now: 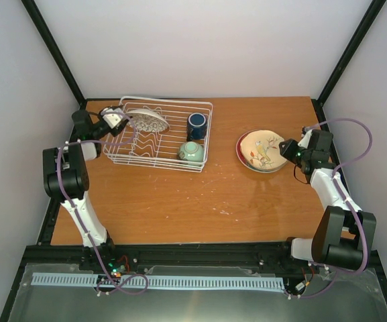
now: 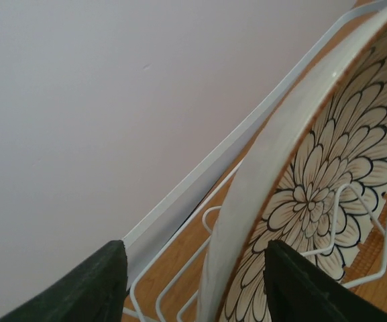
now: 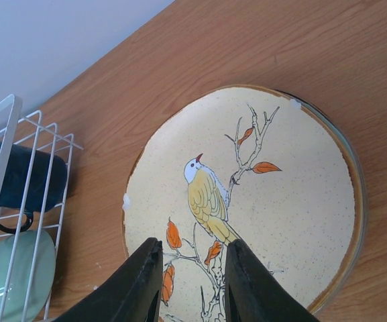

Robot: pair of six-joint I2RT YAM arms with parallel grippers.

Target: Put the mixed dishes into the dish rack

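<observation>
- Two plates are sitting stacked flat on the table (image 1: 180,201), right of the dish rack (image 1: 116,158) and well apart from it. The cream floral plate (image 1: 263,149) is lying face up on the red plate (image 1: 238,153), which is showing only a sliver of rim.
- We are seeing the painted bird's head pointing toward the far wall.
- We are holding the right gripper (image 1: 288,149) over the cream plate's right edge, fingers only narrowly apart and nothing between them.
- We are seeing the white bowl (image 1: 147,121) standing on edge in the rack's back left part, leaning among the wavy dividers. Its long axis is running left to right, with the petal-patterned face turned up and toward the arms.
- We are keeping the left gripper (image 1: 127,121) at the bowl's left end. Its fingers (image 2: 92,288) are spread to either side of the rim, with a gap showing on both sides.
- We are finding the dark blue mug (image 1: 196,125) in the rack's back right corner, seemingly on its side.
- We are finding the small mint-green bowl (image 1: 191,152) just in front of the mug.
</observation>
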